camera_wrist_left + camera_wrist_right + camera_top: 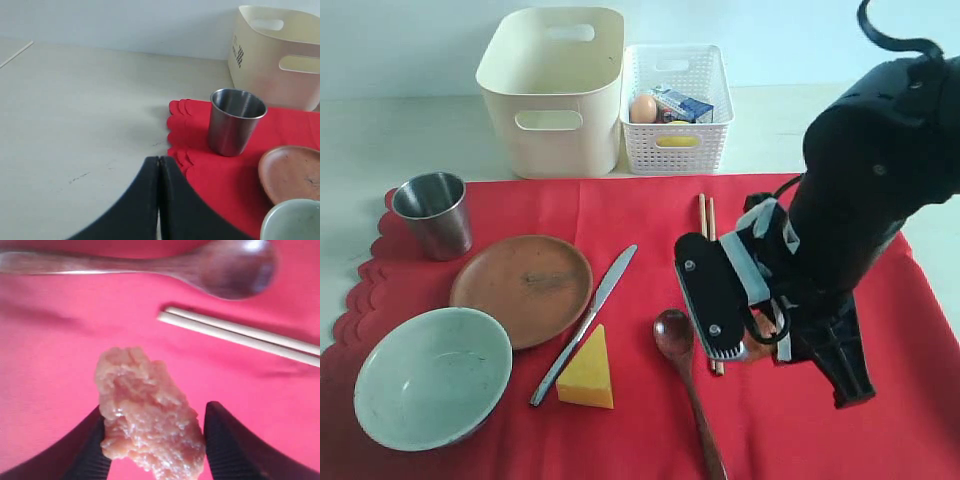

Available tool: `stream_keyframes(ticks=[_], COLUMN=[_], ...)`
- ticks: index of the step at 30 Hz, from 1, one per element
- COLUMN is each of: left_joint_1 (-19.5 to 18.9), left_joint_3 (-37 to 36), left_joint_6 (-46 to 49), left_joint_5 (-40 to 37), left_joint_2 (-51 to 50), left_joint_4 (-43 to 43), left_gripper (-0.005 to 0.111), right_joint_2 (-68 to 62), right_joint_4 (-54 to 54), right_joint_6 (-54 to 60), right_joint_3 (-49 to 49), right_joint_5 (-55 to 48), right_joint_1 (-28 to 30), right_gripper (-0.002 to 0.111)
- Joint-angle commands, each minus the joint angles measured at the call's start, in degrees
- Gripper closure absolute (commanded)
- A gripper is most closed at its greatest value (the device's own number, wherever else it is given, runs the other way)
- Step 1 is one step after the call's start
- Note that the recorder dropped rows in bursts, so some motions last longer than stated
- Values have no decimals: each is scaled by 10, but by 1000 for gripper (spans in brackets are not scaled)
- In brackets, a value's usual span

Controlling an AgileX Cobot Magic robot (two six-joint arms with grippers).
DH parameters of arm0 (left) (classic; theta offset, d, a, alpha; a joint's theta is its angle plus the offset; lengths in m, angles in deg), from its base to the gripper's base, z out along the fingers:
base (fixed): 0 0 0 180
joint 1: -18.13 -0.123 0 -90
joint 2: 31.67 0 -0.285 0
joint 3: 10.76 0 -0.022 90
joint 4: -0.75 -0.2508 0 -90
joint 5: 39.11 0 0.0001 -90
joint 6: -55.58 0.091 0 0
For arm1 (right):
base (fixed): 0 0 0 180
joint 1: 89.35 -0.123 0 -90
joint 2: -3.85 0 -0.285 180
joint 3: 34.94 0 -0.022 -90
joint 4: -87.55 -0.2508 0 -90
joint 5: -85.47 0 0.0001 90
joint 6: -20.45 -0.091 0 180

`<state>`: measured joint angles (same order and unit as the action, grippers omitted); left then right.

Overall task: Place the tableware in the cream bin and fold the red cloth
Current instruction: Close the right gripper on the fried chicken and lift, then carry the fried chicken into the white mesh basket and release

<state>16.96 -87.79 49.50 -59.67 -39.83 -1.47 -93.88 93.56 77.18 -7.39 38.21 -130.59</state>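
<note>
Ribbed black right fingers [235, 450] pinch a lumpy pink meat chunk [150, 415]; smooth left fingers [135, 210] press together.

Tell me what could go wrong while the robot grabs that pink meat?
1. The pink meat looks soft and lumpy, so it might slip out of the right gripper pinching it and fall onto the red cloth.
2. The chopsticks and spoon lie right beside it, so the gripper could bump them out of place when it moves.
</note>
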Motion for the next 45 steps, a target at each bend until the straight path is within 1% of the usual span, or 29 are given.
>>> stream_keyframes(ticks=[1,6,11,12,16,21,27,34,40,45], left_joint_1=[0,0,0,0,0,0,0,0,0,0], left_joint_3=[-2,-2,-2,-2,-2,-2,-2,-2,-2,-2], left_joint_6=[-1,-1,-1,-1,-1,-1,-1,-1,-1,-1], left_joint_5=[4,4,4,4,4,4,4,4,4,4], left_joint_2=[4,4,4,4,4,4,4,4,4,4], left_joint_4=[-2,-2,-2,-2,-2,-2,-2,-2,-2,-2], left_gripper=[107,107,107,107,107,107,107,107,107,107], right_joint_2=[32,38,38,38,37,6,-83,-233,-359,-438], right_joint_4=[55,165,272,279,274,269,269,254,254,254], right_joint_6=[-56,-149,-289,-327,-422,-546,-594,-598,-600,-598], right_joint_3=[1,1,-6,-15,-59,-127,-222,-359,-475,-543], right_joint_5=[69,162,315,351,440,508,514,500,468,443], right_joint_1=[-1,1,34,50,101,157,184,208,212,212], right_gripper=[101,101,101,101,101,101,101,101,101,101])
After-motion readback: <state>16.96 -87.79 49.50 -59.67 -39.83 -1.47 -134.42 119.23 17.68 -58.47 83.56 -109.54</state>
